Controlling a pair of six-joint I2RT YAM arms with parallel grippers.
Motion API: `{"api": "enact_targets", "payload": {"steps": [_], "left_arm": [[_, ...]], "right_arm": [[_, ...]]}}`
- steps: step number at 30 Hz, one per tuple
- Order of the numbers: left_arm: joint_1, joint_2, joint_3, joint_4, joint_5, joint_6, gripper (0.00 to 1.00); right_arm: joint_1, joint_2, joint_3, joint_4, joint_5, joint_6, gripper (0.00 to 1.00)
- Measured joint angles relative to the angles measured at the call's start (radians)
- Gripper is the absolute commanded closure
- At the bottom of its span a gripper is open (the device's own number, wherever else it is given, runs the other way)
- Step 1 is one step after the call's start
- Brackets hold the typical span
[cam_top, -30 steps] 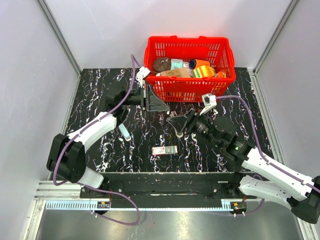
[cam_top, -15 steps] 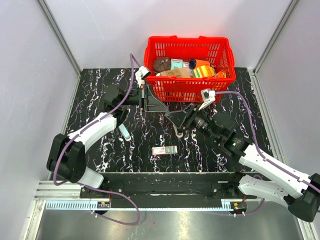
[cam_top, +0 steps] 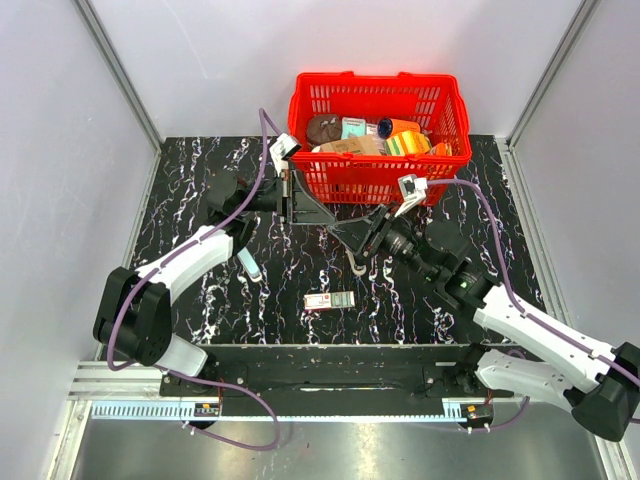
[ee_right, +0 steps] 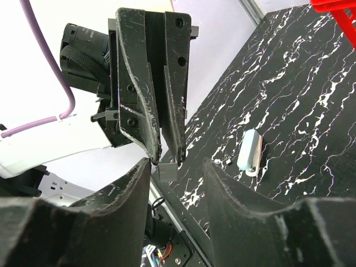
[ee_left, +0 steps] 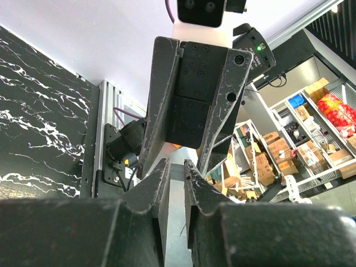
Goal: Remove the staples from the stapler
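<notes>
Black, white-veined table [cam_top: 190,200] fills the overhead view, with a red mesh basket [cam_top: 296,112] of goods at 12 o'clock. The left gripper [cam_top: 326,216] and right gripper [cam_top: 348,232] meet tip to tip just in front of the basket's near wall. The pale-blue stapler [cam_top: 248,264] lies free on the table at 8 o'clock from that meeting point, beside the left forearm and apart from both grippers. A red-and-white box [cam_top: 330,301] lies at 6 o'clock. From up here the jaws are too small to read.

The left wrist view supplies that. Its own fingers are clenched on a small grey strip [ee_left: 177,169], and the right gripper faces them head-on, its fingers spread to either side of the strip. The stapler is outside this view.

The right wrist view shows the opposite side. Its own fingers stand apart, gripping nothing, and the strip pinched in the left tips sits in the gap between them; whether it touches them I cannot tell. The stapler shows again at 3 o'clock from the strip, flat on the table.
</notes>
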Motion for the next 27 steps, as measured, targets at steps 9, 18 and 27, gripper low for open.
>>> {"api": "enact_targets", "payload": {"steps": [9,18,27], "left_arm": [[0.003,0.000,-0.006,-0.001,-0.001,0.007,0.98],[0.007,0.000,-0.006,-0.008,-0.004,0.012,0.98],[0.008,0.001,-0.006,-0.017,-0.004,0.018,0.85]], "right_arm": [[-0.006,0.010,0.000,0.021,-0.029,0.018,0.69],[-0.014,0.010,0.000,0.014,-0.046,0.025,0.80],[-0.016,0.009,-0.004,0.011,-0.049,0.032,0.89]]}}
